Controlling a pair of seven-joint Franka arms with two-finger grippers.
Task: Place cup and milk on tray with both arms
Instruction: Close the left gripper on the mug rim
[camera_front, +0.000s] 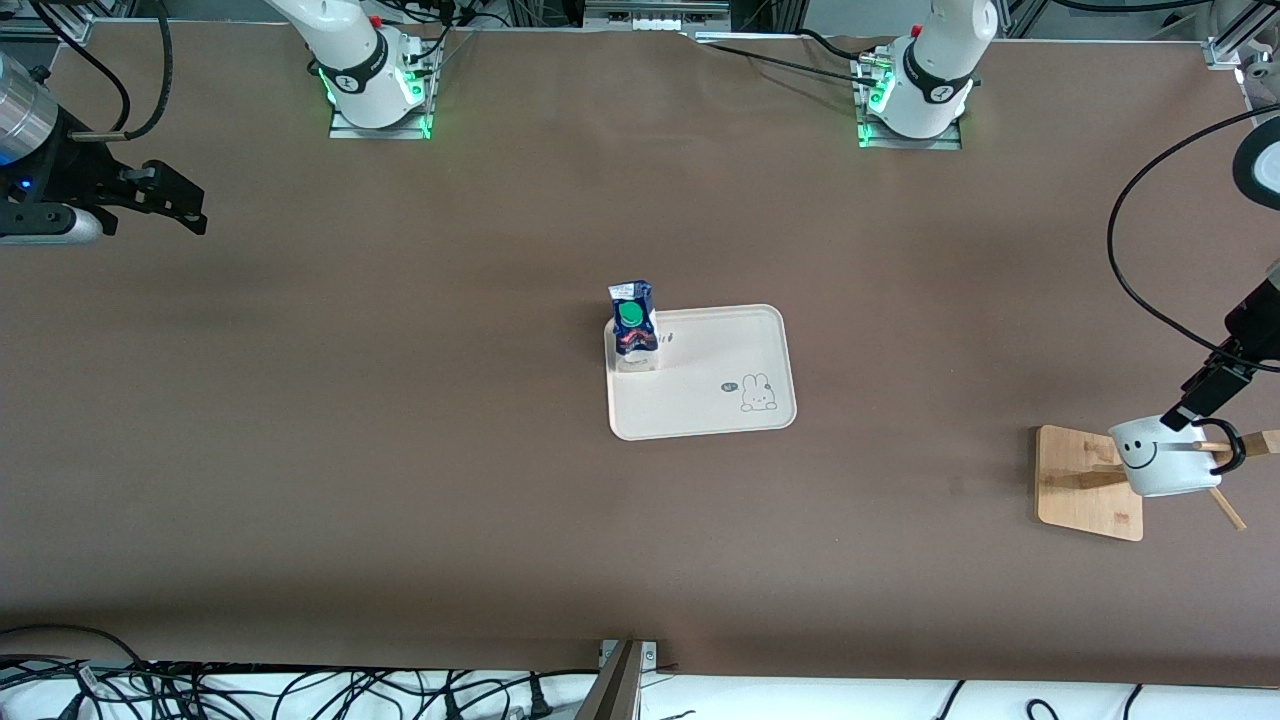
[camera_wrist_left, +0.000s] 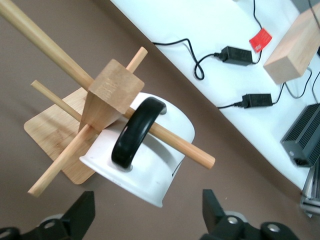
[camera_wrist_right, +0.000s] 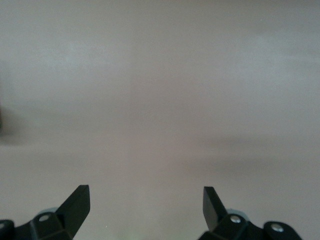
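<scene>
Brown matte desk (camera_front: 500, 480) w/ a wooden rack at the left arm's end: flat light-wood base w/ rounded corners (camera_front: 1085, 490), square upright block (camera_wrist_left: 107, 95), thin round dowel pegs (camera_wrist_left: 165, 137) crossing through it at angles. Beside the desk edge, on a white surface (camera_wrist_left: 210, 25): two black power bricks (camera_wrist_left: 237, 55) w/ black cables, a small red card (camera_wrist_left: 260, 36), a pale wood block (camera_wrist_left: 295, 47). A tangle of black cables (camera_front: 250, 690) lies along the desk's nearest edge.
</scene>
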